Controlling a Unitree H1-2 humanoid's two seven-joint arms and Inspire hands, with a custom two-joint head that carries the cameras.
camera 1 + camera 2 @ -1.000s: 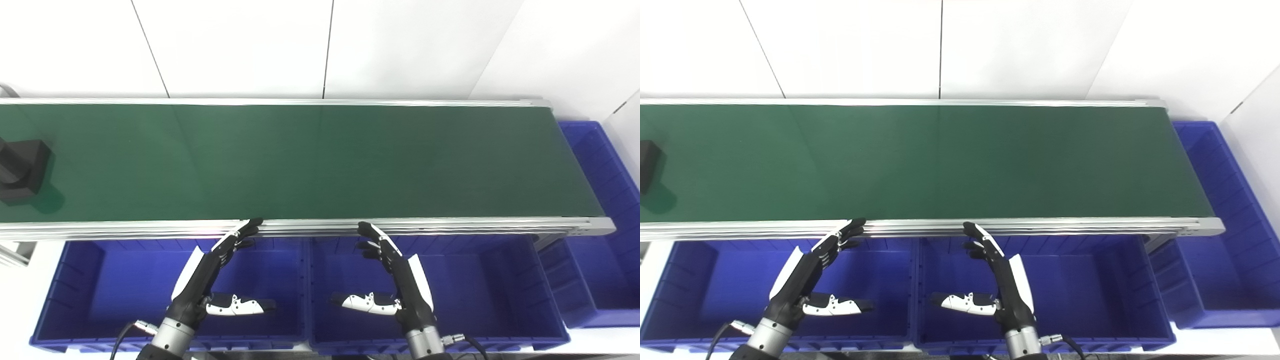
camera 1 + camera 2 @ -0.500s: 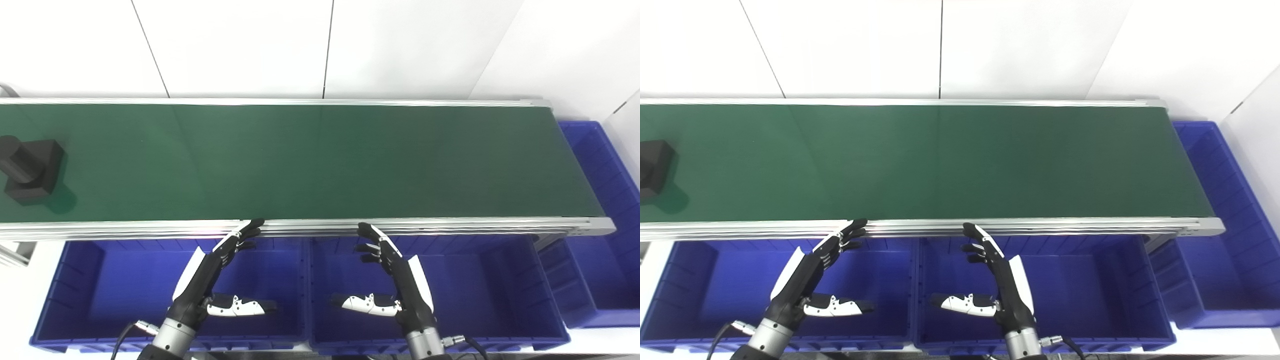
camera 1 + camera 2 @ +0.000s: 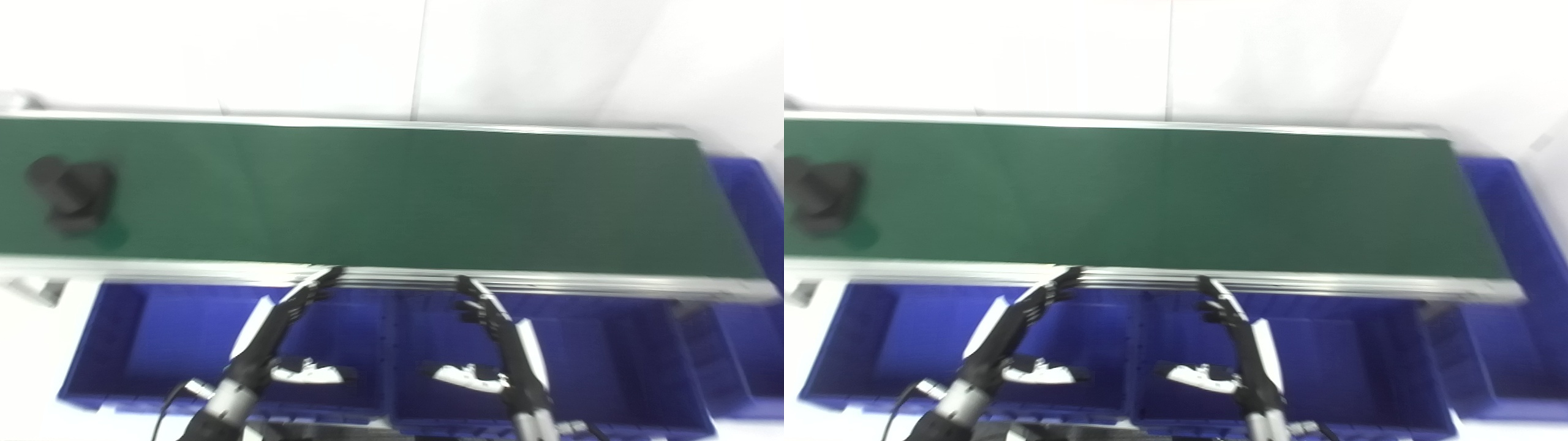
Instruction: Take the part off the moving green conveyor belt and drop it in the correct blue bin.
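One dark part [image 3: 72,195] rides the green belt [image 3: 392,196] at far left, further right than before. Three blue bins [image 3: 159,331] are visible. Left hand [image 3: 275,343] and right hand [image 3: 496,349] hover spread, empty.

the part [image 3: 72,193] lies on the conveyor belt [image 3: 392,196], far out to the left of the left hand [image 3: 275,343]. both hands hang over the bins [image 3: 153,343] in front of the belt, the right hand [image 3: 499,346] beside the left one; another bin [image 3: 1513,294] stands past the belt's right end.

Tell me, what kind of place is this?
Probably a factory-style sorting station or a test lab. A long green conveyor belt carries a dark part, blue bins wait below its near edge, and the walls are plain white.
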